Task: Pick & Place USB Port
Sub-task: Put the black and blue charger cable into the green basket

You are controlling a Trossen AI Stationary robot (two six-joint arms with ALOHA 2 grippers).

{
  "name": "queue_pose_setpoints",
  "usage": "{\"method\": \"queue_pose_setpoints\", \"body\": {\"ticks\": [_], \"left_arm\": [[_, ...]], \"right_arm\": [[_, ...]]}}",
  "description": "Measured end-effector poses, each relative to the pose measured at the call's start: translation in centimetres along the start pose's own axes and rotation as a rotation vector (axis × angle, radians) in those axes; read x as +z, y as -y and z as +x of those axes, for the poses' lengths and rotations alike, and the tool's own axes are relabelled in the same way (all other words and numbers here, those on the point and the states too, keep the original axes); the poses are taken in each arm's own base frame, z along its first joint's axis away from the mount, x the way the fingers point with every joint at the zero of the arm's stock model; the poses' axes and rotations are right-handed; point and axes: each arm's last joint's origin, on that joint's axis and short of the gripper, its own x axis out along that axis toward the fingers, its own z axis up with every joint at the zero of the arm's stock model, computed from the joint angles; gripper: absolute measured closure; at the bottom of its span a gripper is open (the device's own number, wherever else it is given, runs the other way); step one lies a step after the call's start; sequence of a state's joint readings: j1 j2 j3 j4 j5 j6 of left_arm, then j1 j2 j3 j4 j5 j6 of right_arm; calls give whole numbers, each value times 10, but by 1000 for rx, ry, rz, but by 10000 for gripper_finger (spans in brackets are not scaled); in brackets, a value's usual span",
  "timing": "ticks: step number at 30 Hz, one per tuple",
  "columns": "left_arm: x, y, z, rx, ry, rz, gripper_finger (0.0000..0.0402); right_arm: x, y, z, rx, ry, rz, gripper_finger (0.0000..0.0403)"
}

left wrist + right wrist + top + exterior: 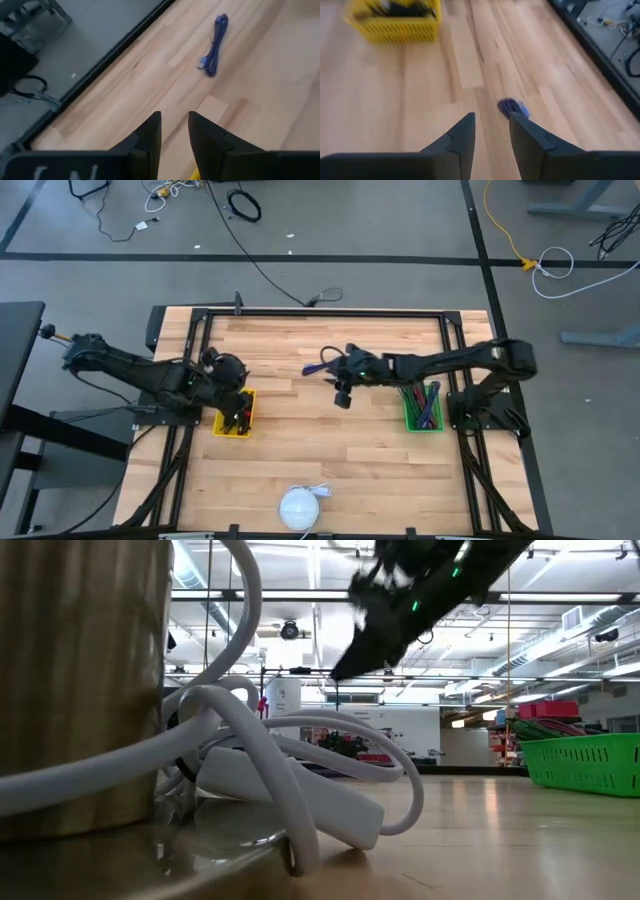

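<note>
1. USB cable [313, 364], a blue coil, lies loose on the bare wood near the table's far edge, roughly midway between the two bins and not yet lifted.
2. Over on the left, the left gripper [174, 131] hangs above the yellow bin [236, 414], its fingers a narrow gap apart with nothing between them; I'd say it's parked there out of the way.
3. Toward the middle, the right gripper [491, 131] reaches out over the table just beside the cable, fingers slightly parted and empty, probably lining up a grab.
4. Farthest right sits the green bin [422, 408], already holding cables, likely the drop spot.
</note>
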State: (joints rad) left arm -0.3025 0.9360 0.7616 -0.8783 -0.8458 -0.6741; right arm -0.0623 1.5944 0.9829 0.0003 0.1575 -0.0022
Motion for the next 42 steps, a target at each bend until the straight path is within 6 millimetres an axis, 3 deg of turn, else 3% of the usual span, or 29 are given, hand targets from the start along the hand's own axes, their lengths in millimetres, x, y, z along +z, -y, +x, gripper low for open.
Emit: {"method": "queue_pose_setpoints", "body": {"ticks": [4, 9, 21, 28, 36, 39, 42], "left_arm": [[2, -3, 4, 19, -12, 46, 299], [2, -4, 5, 25, -17, 61, 299], [2, -4, 5, 24, -19, 139, 299], [-13, -2, 14, 32, -39, 163, 299], [-31, 4, 27, -4, -40, 143, 299], [-31, 5, 28, -8, -34, 135, 299], [-31, 5, 28, -11, -30, 130, 299]], "right_arm": [[-17, 12, 35, 0, -81, -12, 280], [-22, 32, 69, 6, -181, -17, 280], [-17, 50, 117, -22, -458, -118, 279], [-27, 56, 132, -66, -533, -139, 250], [-28, 56, 133, -135, -550, -170, 225], [-29, 56, 133, -127, -554, -180, 235], [-31, 56, 133, -123, -563, -168, 274]]}}
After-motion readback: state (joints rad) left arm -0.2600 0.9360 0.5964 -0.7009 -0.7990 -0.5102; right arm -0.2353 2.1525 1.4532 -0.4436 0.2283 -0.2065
